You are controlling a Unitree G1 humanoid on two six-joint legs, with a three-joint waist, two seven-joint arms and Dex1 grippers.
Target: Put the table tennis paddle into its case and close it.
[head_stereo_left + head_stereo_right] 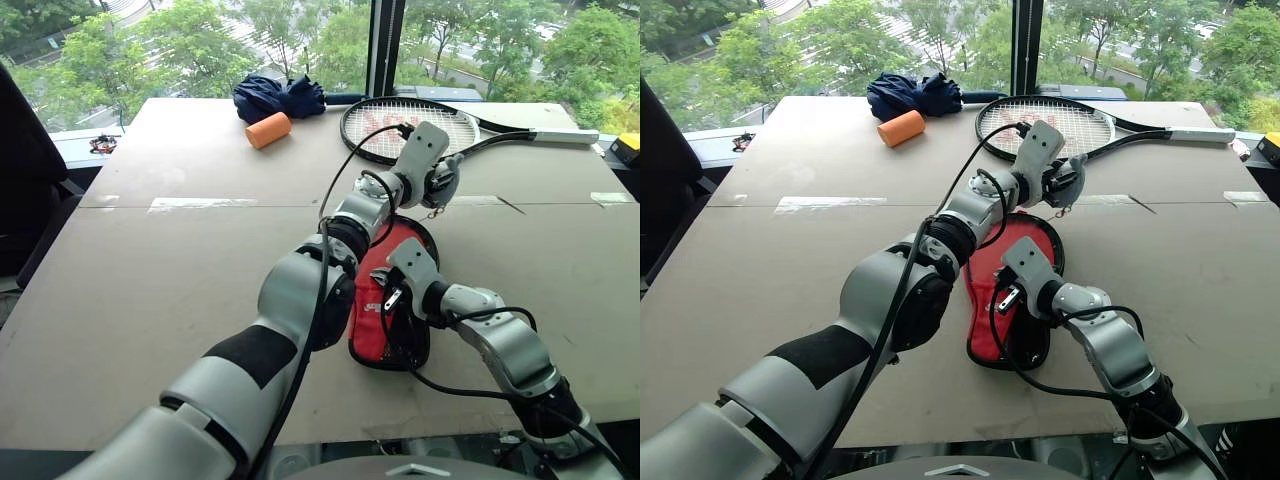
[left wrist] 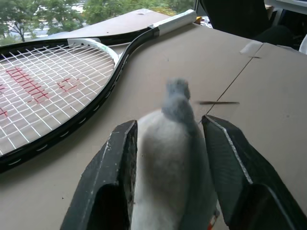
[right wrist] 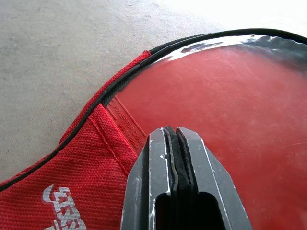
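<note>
The case [image 1: 372,300] lies flat near the table's front, black-edged with a red logo panel [image 3: 72,182]. Through its clear window the table tennis paddle's red face [image 3: 230,96] shows inside; the handle is hidden. My right gripper [image 3: 171,132] is shut, its tips resting on the window's edge by the red panel. My left gripper [image 2: 168,124] hovers just past the case's far end, near the racket. Its fingers stand apart on either side of the fuzzy grey-blue ball charm [image 2: 175,143], which fills the gap between them.
A large black strung tennis racket [image 1: 410,125] lies just beyond the left gripper. At the back of the table [image 1: 150,260] sit a dark blue fabric bundle [image 1: 280,95] and an orange cylinder [image 1: 268,130]. A yellow-and-black object [image 1: 628,150] sits at the far right edge.
</note>
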